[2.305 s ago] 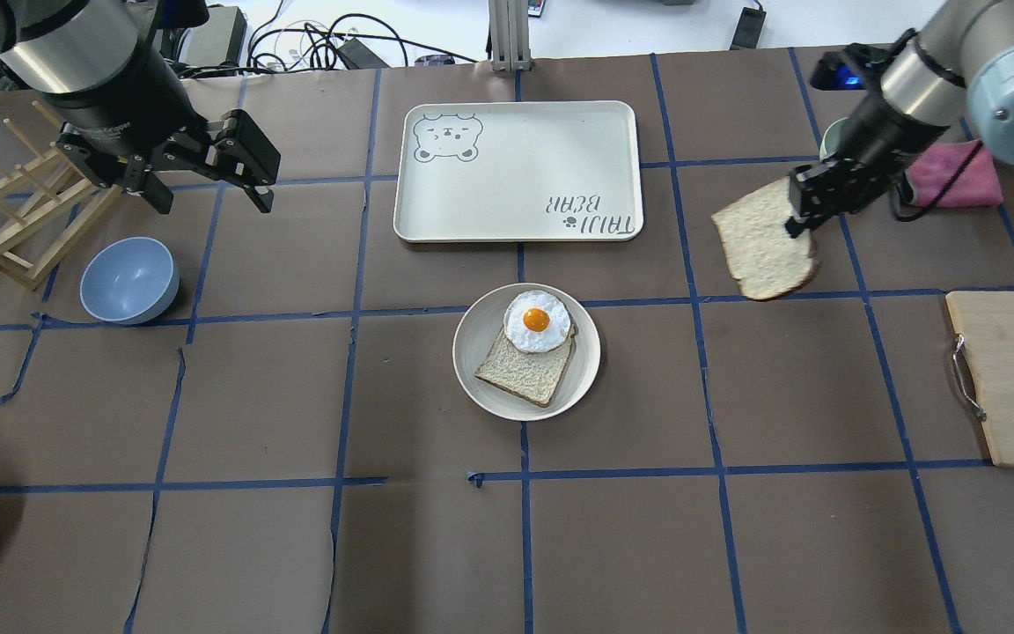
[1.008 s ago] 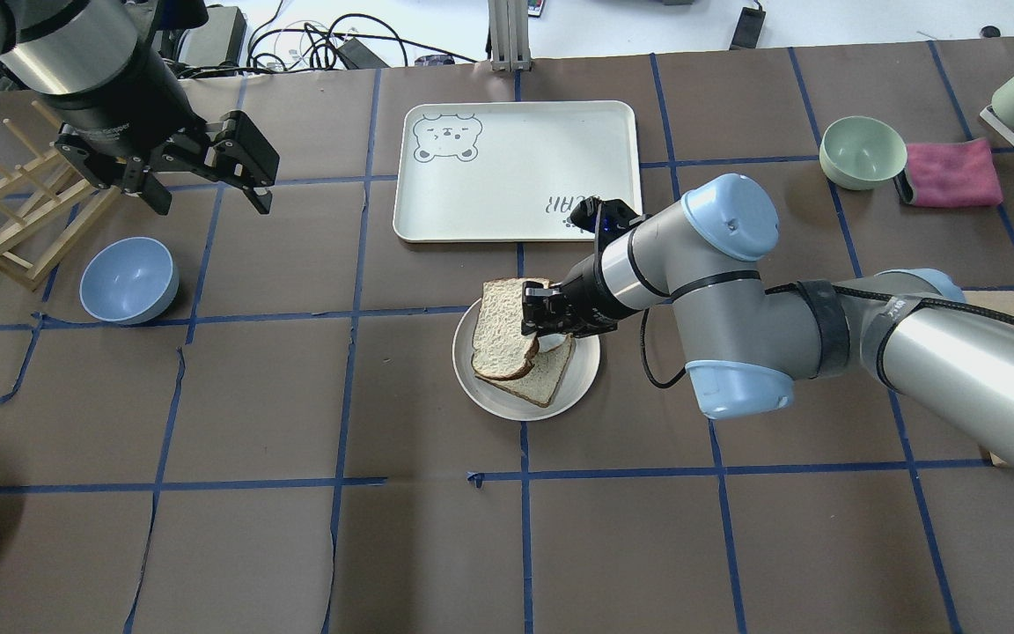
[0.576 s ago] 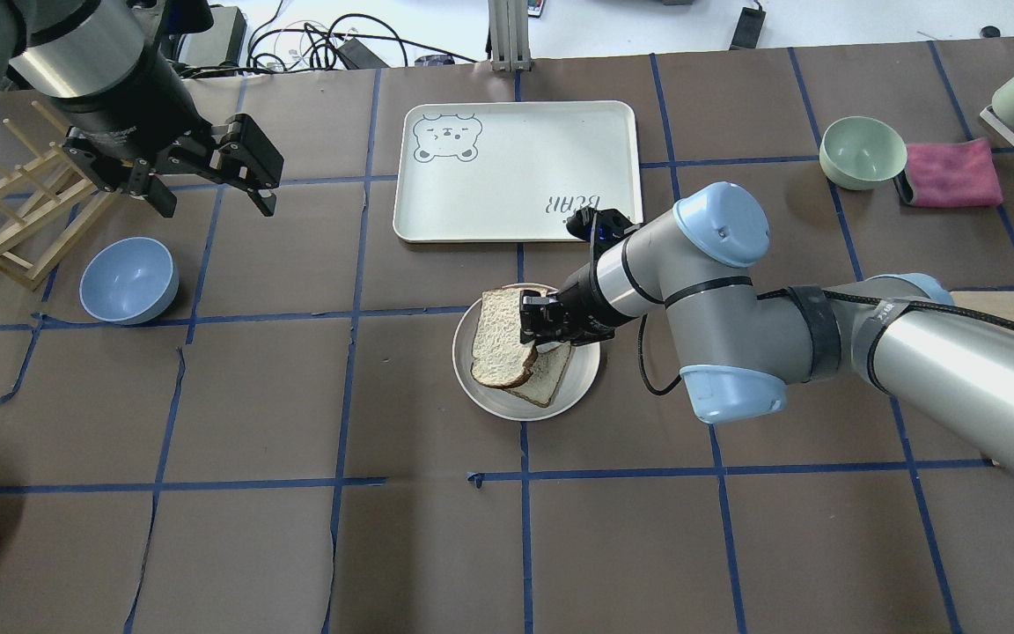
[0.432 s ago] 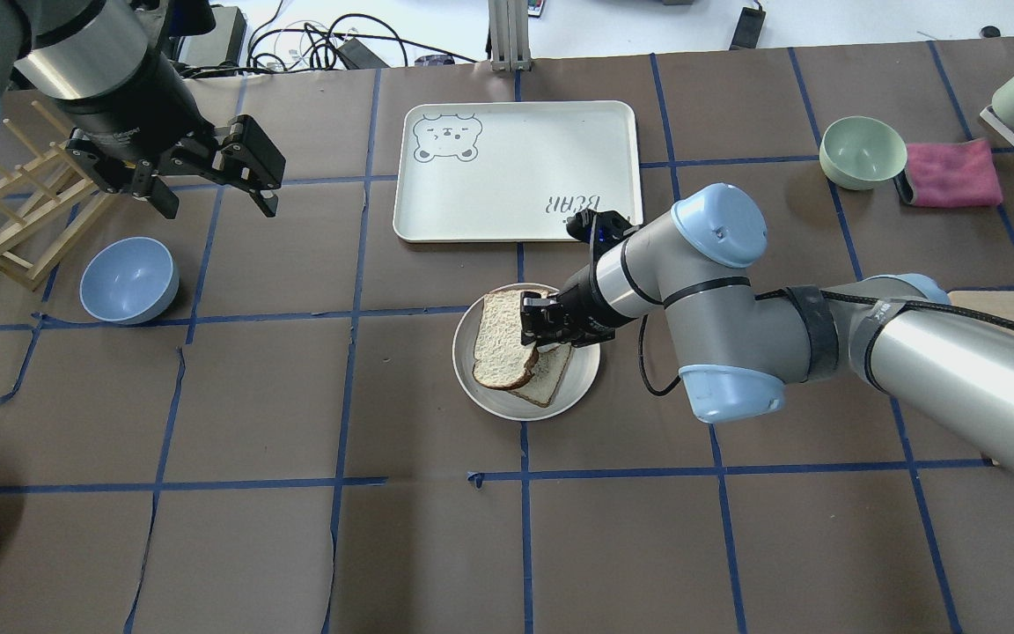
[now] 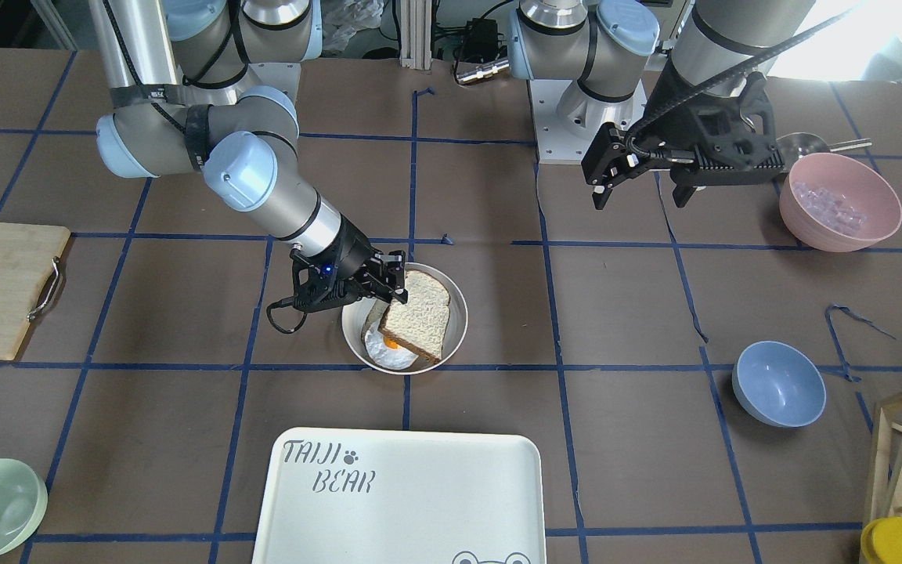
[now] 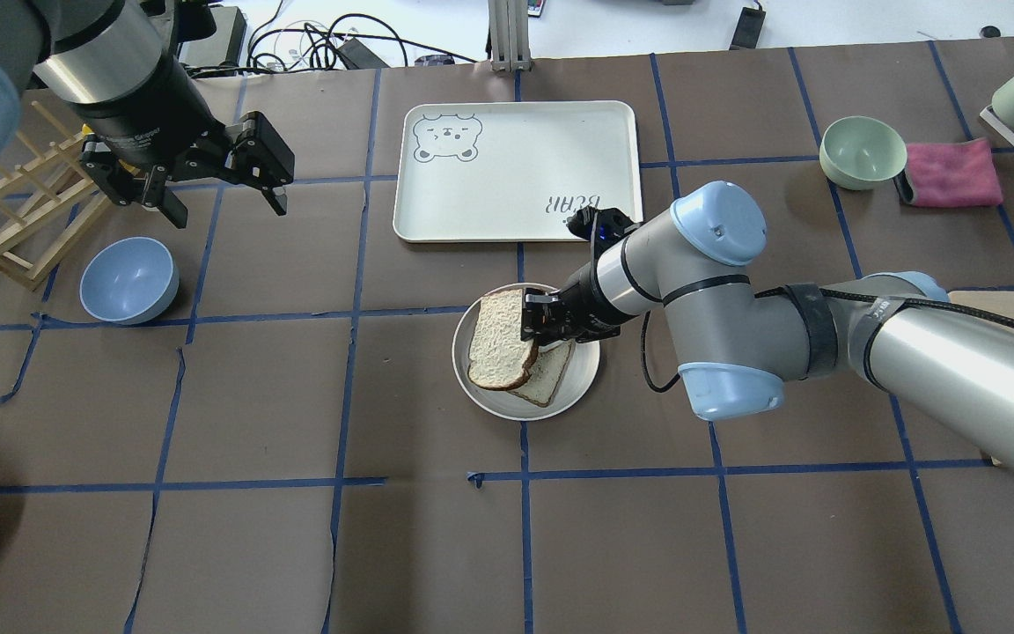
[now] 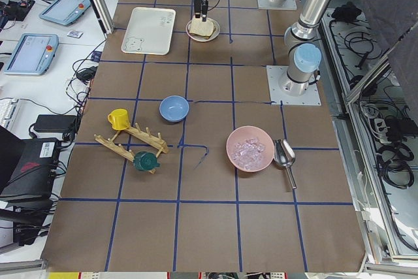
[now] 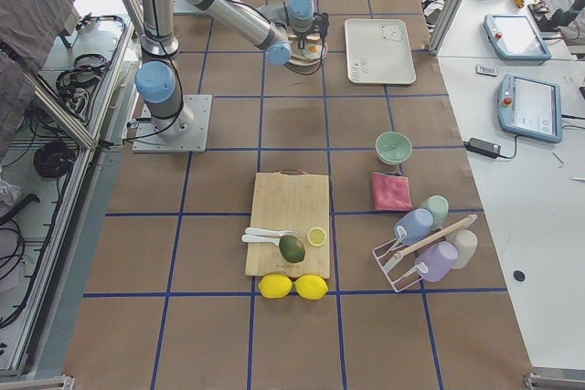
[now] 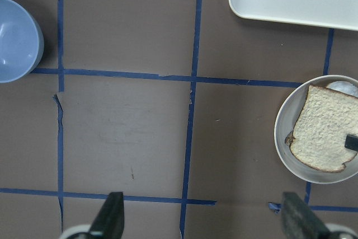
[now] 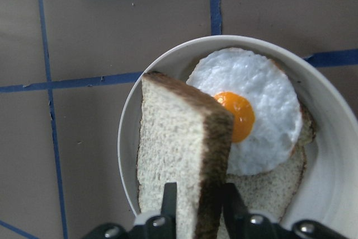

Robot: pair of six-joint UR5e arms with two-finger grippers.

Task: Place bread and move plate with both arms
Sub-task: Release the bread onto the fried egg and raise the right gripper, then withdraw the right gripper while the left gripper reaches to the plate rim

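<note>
Half through step one: pinches the bread [image 6: 498, 339] edgewise in the closed right gripper [image 6: 532, 330], tilted over the fried egg [image 10: 263, 99] on the plate [image 6: 494, 402], frame centre. Hangs the left gripper [image 6: 227, 210] wide open, empty, upper left. Likely calls next for lowering flat, releasing.

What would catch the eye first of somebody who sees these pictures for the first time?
The right gripper is shut on the bread and holds it by one edge over the round plate at the table's centre, where a fried egg lies on a second slice. The left gripper hangs open, holding nothing, above the table near the blue bowl. The white TAIJI BEAR tray lies just beyond the plate.
</note>
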